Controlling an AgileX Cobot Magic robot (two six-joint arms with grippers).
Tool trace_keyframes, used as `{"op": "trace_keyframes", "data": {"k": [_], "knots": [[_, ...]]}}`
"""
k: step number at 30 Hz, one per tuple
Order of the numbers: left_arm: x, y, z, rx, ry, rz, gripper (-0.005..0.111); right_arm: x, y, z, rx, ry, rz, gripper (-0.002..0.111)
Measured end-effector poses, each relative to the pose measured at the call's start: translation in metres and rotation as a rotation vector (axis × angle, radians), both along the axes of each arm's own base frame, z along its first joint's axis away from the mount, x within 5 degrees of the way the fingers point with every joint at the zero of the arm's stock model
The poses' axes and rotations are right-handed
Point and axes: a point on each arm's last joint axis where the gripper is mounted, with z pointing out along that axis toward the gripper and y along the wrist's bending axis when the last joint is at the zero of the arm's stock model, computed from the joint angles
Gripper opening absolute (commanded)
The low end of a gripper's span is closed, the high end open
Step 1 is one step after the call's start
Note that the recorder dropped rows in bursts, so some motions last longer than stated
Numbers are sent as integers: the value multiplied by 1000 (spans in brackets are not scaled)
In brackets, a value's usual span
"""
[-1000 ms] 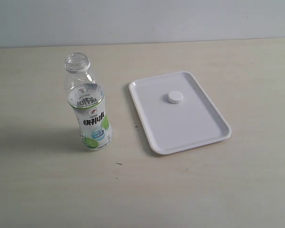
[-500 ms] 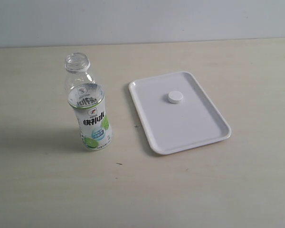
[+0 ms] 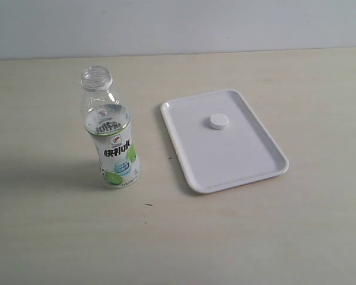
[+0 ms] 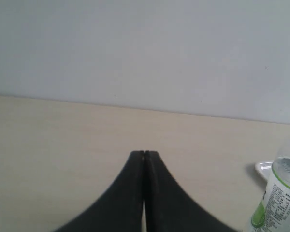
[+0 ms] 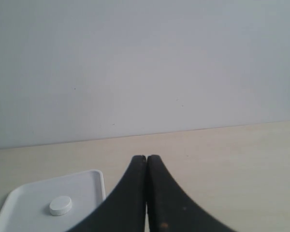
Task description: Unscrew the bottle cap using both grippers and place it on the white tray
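The clear bottle [image 3: 111,138] with its white-and-green lime label stands upright on the left of the table, its neck uncovered. The white bottle cap [image 3: 219,122] lies flat in the far half of the white tray [image 3: 249,163]. Neither gripper shows in the exterior view. In the left wrist view my left gripper [image 4: 144,153] is shut with nothing in it, and the bottle [image 4: 280,195] stands off to one side. In the right wrist view my right gripper [image 5: 146,157] is shut and empty, with the cap [image 5: 61,205] on the tray [image 5: 29,195] beside it.
The pale wooden table [image 3: 255,237] stretches around the bottle and the tray. A plain light wall [image 3: 178,27] rises behind the table's far edge.
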Motion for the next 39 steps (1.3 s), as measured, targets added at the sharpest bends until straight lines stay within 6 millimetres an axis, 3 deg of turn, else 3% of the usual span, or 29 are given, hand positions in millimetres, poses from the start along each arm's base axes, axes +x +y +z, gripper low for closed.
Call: {"op": "trace_keyframes", "data": {"k": [5, 27, 34, 39], "knots": [[-10, 2, -10, -15, -57, -6, 0, 0, 0, 0, 0, 0, 0, 0], [-18, -7, -3, -159, -146, -123, 0, 0, 0, 0, 0, 0, 0, 0], [-17, -7, -5, 52, -151, -123, 0, 0, 0, 0, 0, 0, 0, 0], [-17, -4, -10, 22, -90, -61, 0, 0, 0, 0, 0, 0, 0, 0]]}}
